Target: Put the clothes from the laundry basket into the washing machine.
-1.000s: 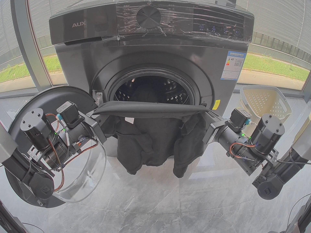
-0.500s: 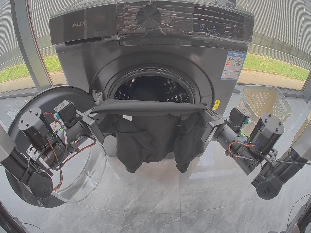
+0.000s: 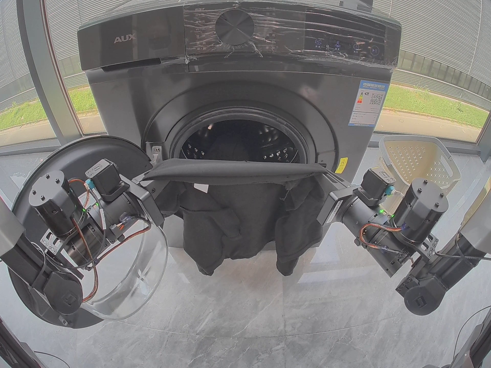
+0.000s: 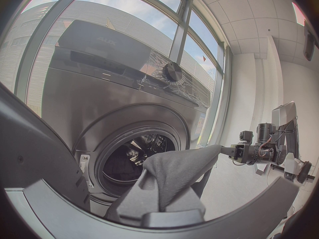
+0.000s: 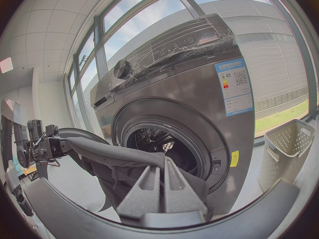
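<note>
A dark grey garment (image 3: 240, 205) hangs stretched between my two grippers, right in front of the washing machine's (image 3: 235, 83) open drum (image 3: 240, 141). My left gripper (image 3: 148, 177) is shut on the garment's left end (image 4: 172, 170), and my right gripper (image 3: 325, 177) is shut on its right end (image 5: 133, 158). The taut upper edge spans the lower part of the drum mouth, and the rest droops toward the floor. Dark cloth lies inside the drum. The white laundry basket (image 3: 417, 162) stands on the floor to the right of the machine (image 5: 287, 150).
The machine's round door (image 3: 87, 231) stands swung open at the left, behind my left arm. Grey marble floor (image 3: 255, 307) lies below the garment. Glass window walls (image 3: 440, 31) close off the space behind the machine.
Both grippers held the garment almost still in front of the drum; its hanging end stayed clear of the floor.
</note>
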